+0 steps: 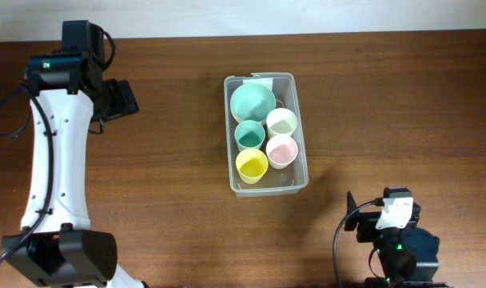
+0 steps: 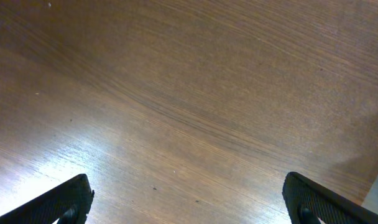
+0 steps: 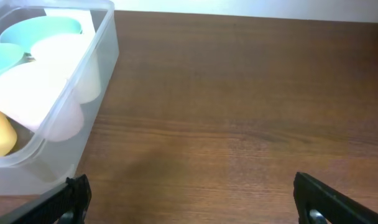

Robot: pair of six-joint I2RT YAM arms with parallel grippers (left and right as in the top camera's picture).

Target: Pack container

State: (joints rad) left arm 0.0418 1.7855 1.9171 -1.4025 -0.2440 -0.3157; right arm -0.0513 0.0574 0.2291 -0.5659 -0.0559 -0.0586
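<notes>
The clear plastic container (image 1: 301, 170) stands at the table's middle. In it are a large teal bowl (image 1: 252, 102), a teal cup (image 1: 248, 134), a yellow cup (image 1: 252, 165), a pale green cup (image 1: 281, 122) and a pink cup (image 1: 281, 150). It also shows at the left of the right wrist view (image 3: 102, 50). My left gripper (image 2: 188, 199) is open and empty over bare wood at the far left, well away from the container. My right gripper (image 3: 195, 202) is open and empty near the front edge, right of the container.
The left arm (image 1: 55, 144) runs along the table's left side. The right arm's base (image 1: 395, 236) is at the front right. Dark wooden tabletop (image 1: 387, 104) surrounds the container.
</notes>
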